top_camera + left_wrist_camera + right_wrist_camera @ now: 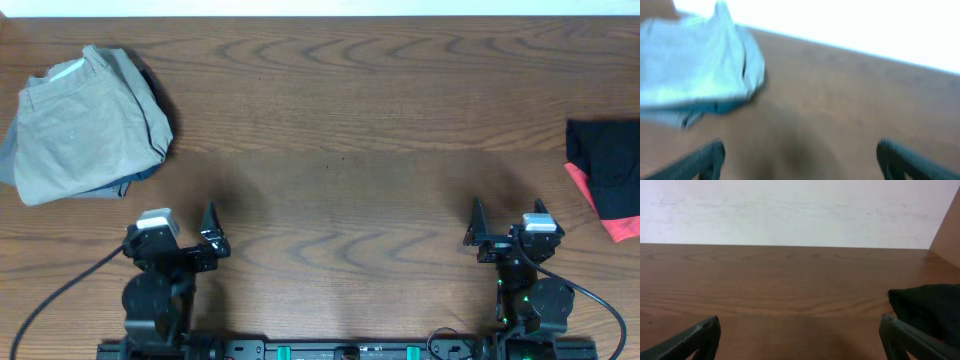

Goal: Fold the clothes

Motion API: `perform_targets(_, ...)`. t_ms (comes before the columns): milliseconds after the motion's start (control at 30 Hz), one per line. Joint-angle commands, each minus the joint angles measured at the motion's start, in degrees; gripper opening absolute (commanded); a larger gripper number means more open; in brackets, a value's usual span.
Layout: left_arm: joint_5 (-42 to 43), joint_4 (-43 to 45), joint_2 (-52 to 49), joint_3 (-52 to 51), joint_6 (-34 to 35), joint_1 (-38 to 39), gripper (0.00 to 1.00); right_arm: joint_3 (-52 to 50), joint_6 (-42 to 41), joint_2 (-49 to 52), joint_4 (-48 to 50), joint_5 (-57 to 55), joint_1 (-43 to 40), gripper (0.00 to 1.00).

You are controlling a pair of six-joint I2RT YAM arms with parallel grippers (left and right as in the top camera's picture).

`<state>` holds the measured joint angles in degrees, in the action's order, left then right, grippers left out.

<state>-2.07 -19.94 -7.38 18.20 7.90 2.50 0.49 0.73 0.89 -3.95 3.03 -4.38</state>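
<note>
khaki pants point(85, 125) folded at far left of table point(340, 150) | left gripper point(213, 232) spread, holding nothing, well apart from pants | right gripper point(474, 230) spread, holding nothing | black-and-red garment point(605, 160) bunched at right edge, untouched

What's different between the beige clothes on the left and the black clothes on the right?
Colour: the beige clothes are khaki with some blue-grey beneath, while the black clothes show a red edge.
Place: the beige clothes lie far left, the black clothes at the right edge.
View: the beige clothes show nearly whole from overhead, while the black clothes are cut off by the frame.
Both rest in loose heaps on the table.
</note>
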Motion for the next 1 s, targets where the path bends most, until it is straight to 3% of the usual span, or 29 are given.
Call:
perform_targets(0,2.73,7.41,4.46,-6.25,-8.37,-1.20,0.98,-0.17,1.07,-0.39,-0.11,0.24,-0.70,0.99)
perform_targets(200,2.89,25.62,7.30,-18.29,-9.09,-2.45,0.98,-0.17,1.07,-0.39,-0.11,0.24,-0.70,0.99)
perform_targets(400,3.13,15.87,7.28,-17.97,-5.86,-2.45,0.98,-0.17,1.07,-0.39,-0.11,0.24,-0.70,0.99)
perform_targets(967,2.93,15.89,7.06,-17.94,-5.68,-2.45,0.98,-0.17,1.07,-0.39,-0.11,0.24,-0.70,0.99)
